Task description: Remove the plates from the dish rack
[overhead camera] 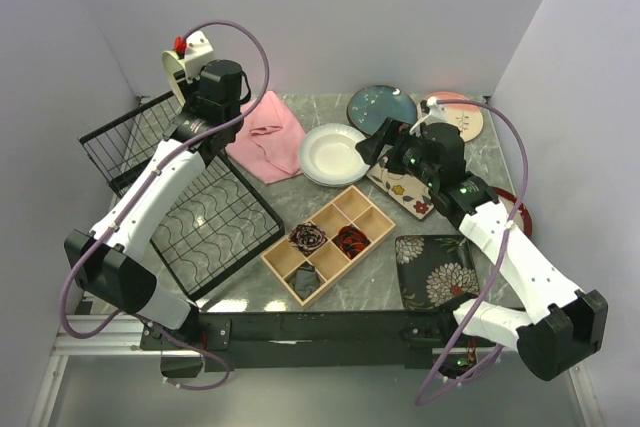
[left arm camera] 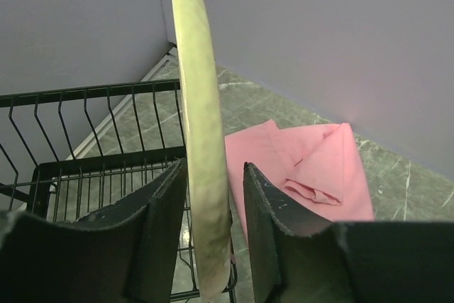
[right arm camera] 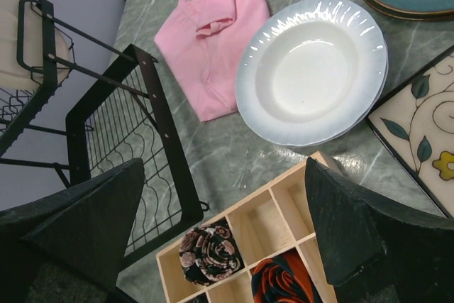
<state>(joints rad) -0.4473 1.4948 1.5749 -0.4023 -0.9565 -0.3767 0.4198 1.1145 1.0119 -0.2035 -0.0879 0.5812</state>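
One cream-green plate (overhead camera: 171,69) (left arm camera: 198,125) stands on edge at the back right corner of the black wire dish rack (overhead camera: 215,222) (left arm camera: 92,115). My left gripper (overhead camera: 188,87) (left arm camera: 215,175) straddles its rim. The left finger touches the plate, while a slim gap shows at the right finger. On the table lie the white plate (overhead camera: 332,154) (right arm camera: 312,69), teal plate (overhead camera: 380,107), pink-cream plate (overhead camera: 464,119), square cream floral plate (overhead camera: 405,189), square black floral plate (overhead camera: 435,272) and dark red plate (overhead camera: 521,213). My right gripper (overhead camera: 370,147) (right arm camera: 225,168) hangs open and empty over the table.
A pink cloth (overhead camera: 268,135) (left arm camera: 312,168) lies between the rack and the white plate. A wooden compartment tray (overhead camera: 330,242) (right arm camera: 284,225) holding rolled fabric pieces sits at the front centre. Walls close in the table on three sides.
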